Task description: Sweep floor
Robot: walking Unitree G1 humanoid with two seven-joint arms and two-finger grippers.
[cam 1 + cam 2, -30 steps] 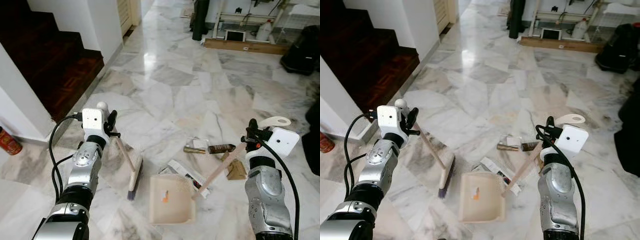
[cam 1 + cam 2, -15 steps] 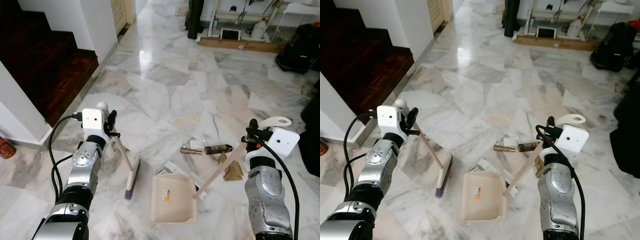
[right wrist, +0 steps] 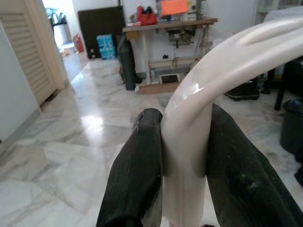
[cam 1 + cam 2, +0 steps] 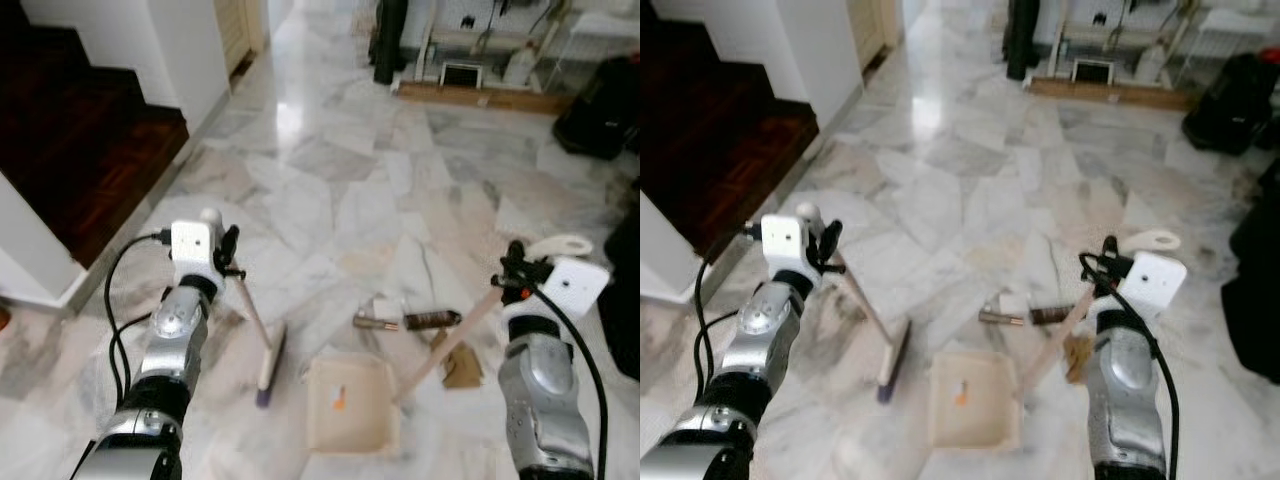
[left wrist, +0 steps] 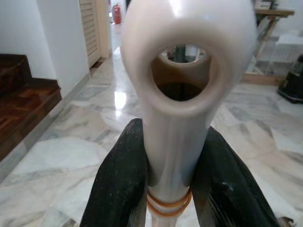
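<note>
Here, in the left eye view, my left gripper [image 4: 228, 258] is clamped on the top of the broom [image 4: 268, 352] handle, the stick slanting down to the brush head resting on the marble floor [image 4: 330, 170]. My right gripper [image 4: 512, 272] is clamped on the dustpan [image 4: 350, 405] handle, which slopes down to the cream pan held a little above the floor just beside the brush head. Beyond the pan lie a dark bottle [image 4: 430, 320], a small brass-coloured tube [image 4: 376, 322] and a scrap of brown cardboard [image 4: 462, 366] near the pan handle. Dark wooden stairs [image 4: 80, 150] are at far left. The right eye view shows the same layout, blurred. Left wrist view: my two black fingers [image 5: 120, 179] press either side of the cream broom handle, its hanging loop at the top end facing the camera. Right wrist view: my fingers [image 3: 137, 175] are shut on the curved cream dustpan handle; a workbench [image 3: 170, 28] stands against the far wall.
</note>
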